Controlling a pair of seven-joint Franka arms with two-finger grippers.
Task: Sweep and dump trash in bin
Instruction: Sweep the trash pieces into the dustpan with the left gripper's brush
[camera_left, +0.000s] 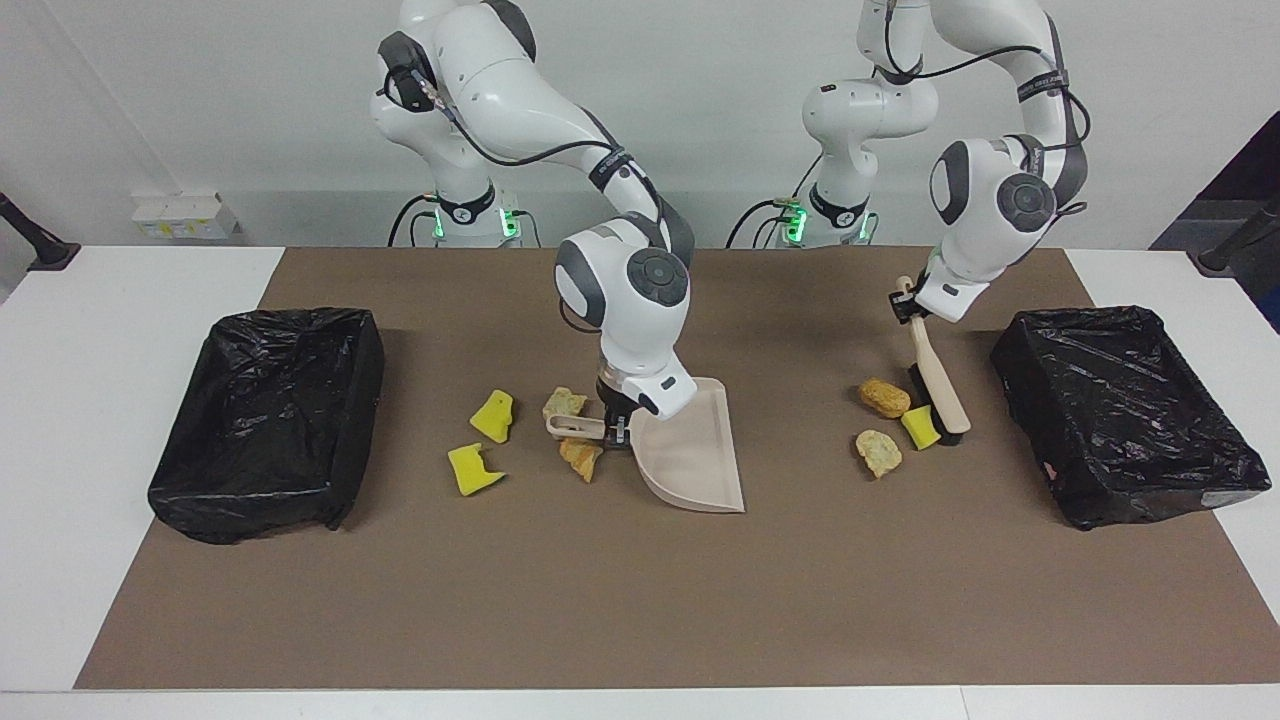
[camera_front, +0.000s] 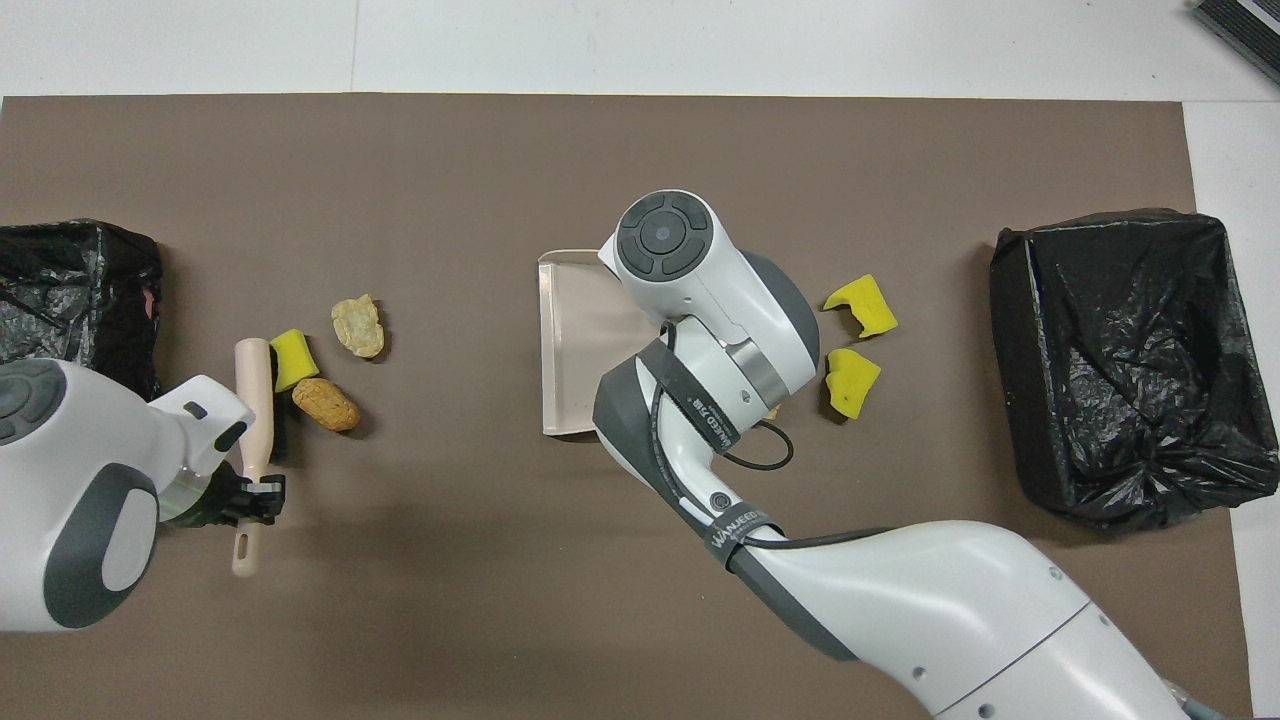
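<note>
My right gripper is shut on the handle of the beige dustpan, which rests on the mat with its mouth toward the left arm's end. Two bread-like trash lumps lie by that handle, and two yellow chunks lie toward the right arm's end. My left gripper is shut on the brush. The brush head stands on the mat against a yellow chunk, beside a brown lump and a tan lump. From overhead, the brush touches that yellow chunk.
A black-lined bin stands at the left arm's end of the brown mat and another bin at the right arm's end. The right arm's wrist hides its gripper in the overhead view.
</note>
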